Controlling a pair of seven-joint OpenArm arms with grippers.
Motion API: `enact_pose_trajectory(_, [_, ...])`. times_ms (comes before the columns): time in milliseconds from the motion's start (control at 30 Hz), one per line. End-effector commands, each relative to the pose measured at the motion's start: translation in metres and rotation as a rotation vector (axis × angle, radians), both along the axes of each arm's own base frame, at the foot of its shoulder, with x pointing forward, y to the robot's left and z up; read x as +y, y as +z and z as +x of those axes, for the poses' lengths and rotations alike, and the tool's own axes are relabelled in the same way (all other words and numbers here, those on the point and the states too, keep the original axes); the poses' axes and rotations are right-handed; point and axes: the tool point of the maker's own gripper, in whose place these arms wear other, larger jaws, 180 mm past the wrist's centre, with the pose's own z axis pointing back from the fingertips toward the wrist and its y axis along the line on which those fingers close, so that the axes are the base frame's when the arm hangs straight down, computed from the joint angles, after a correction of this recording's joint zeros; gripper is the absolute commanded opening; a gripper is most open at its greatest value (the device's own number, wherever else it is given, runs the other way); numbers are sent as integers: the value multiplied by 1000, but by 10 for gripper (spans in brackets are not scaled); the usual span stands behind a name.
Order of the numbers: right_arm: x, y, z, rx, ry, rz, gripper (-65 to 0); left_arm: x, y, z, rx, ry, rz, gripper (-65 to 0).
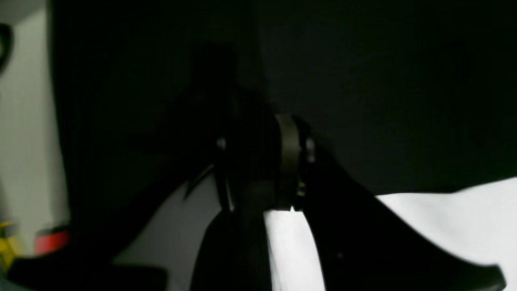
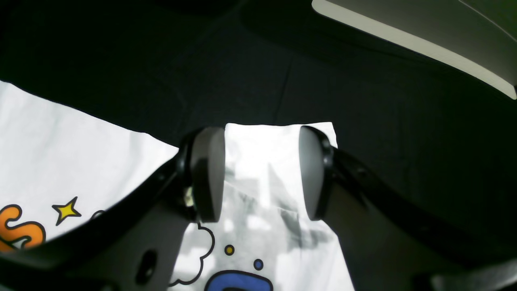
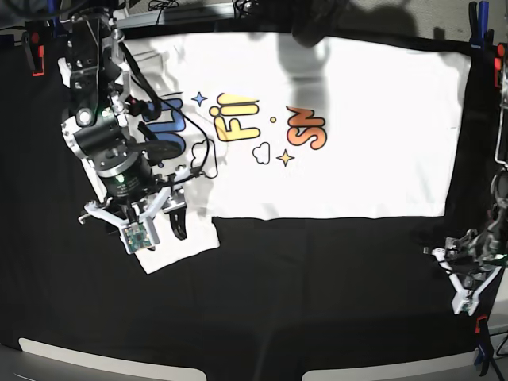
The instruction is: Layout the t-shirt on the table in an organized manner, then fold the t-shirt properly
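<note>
The t-shirt (image 3: 357,159) lies spread print-up across the far half of the table (image 3: 317,302). One sleeve (image 3: 186,238) sticks out toward the near left. My right gripper (image 3: 159,226) hovers over that sleeve. In the right wrist view it (image 2: 260,173) is open, with the sleeve's end (image 2: 262,145) showing between its pads and the printed front (image 2: 80,141) to the left. My left gripper (image 3: 464,274) is off the shirt near the table's right edge. In the left wrist view its fingers (image 1: 286,161) stand close together in the dark, with white cloth (image 1: 444,218) behind them.
Red clamps (image 3: 35,59) and blue clamps (image 3: 475,16) grip the black cloth at the table's edges; one red clamp (image 1: 50,240) shows in the left wrist view. A pale strip (image 3: 103,353) marks the near table edge. Black cloth fills the near half.
</note>
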Motion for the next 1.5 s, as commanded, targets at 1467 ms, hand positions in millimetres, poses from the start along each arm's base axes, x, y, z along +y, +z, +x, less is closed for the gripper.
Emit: enact_pose_trajectory(1467, [1, 2, 0, 27, -5, 16, -364, 87, -15, -44, -26, 220, -485, -296])
